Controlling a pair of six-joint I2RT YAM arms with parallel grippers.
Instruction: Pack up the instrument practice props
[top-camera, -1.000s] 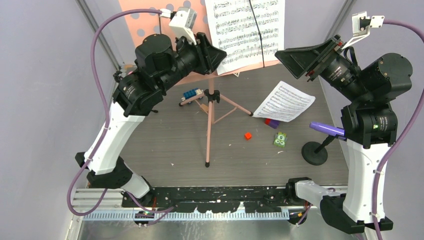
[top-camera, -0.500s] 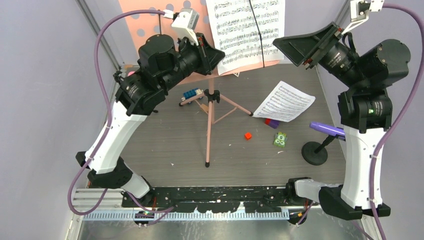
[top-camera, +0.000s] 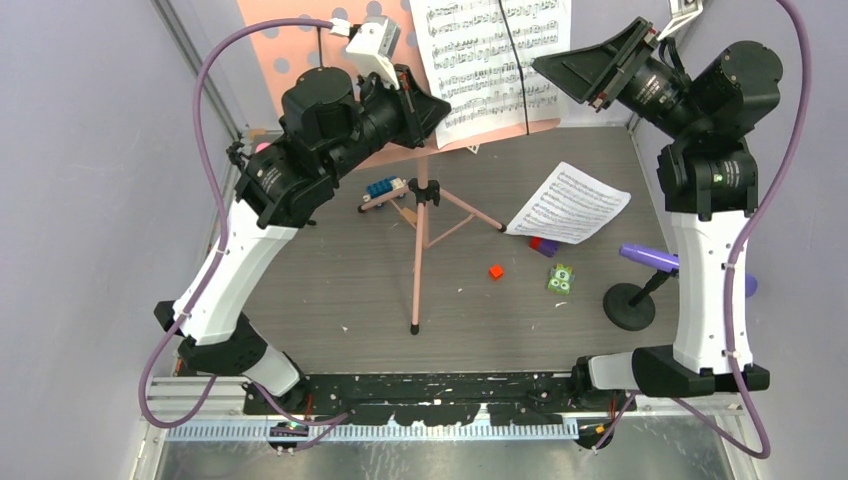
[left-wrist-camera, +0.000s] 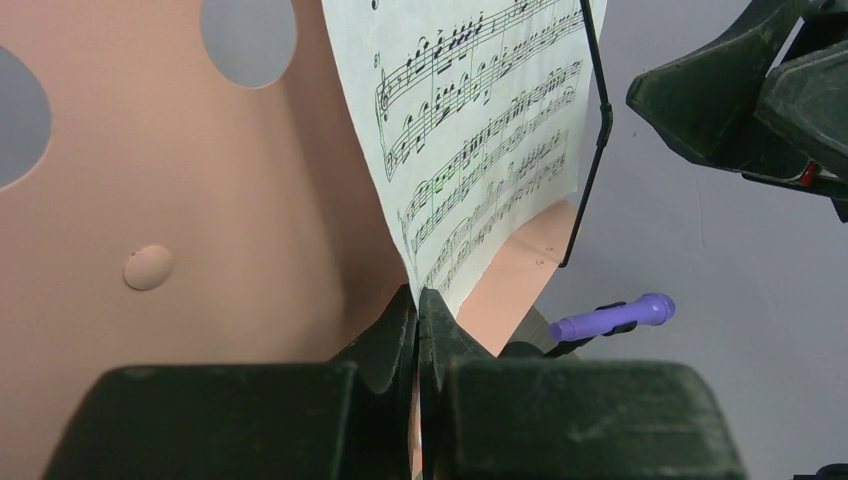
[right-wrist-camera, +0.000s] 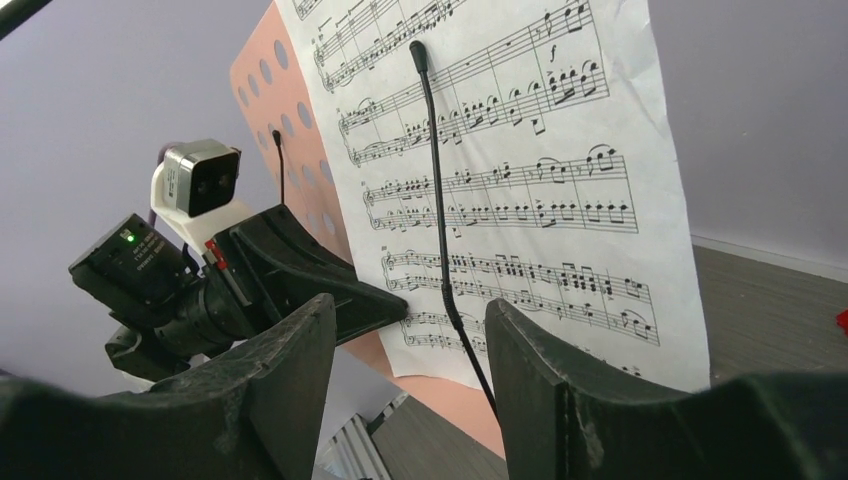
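Okay, the sheet-music page (top-camera: 490, 60) stands upright on the pink perforated rack (top-camera: 290, 50) at the far side of the table (top-camera: 330, 280), pinned under a thin black wire page holder (right-wrist-camera: 440, 200). My left gripper (left-wrist-camera: 418, 310) is at the page's lower left corner, jaws pressed right together. The corner looks nipped between them, though I can't be sure the rack's bottom lip isn't in the bite too. My right gripper (right-wrist-camera: 410, 320) is up at the page's other side, jaws about half open, nothing in them, aimed at the wire. I'd call this the page-removal step, early in the pack-up. Next I think the right side has to lift or swing that wire clear so the left can slide the paper out. It needs a gentle pull, since the paper is thin, limp and will tear or crease. The rack is a rigid, smooth panel with round holes, on slim pink tripod legs (top-camera: 420, 250), so it looks tippy. A second loose page (top-camera: 570, 205) lies flat on the grey woodgrain table. Nearer the right arm, a glossy purple microphone (top-camera: 650, 257) sits in a black mount with a round base (top-camera: 630, 305).
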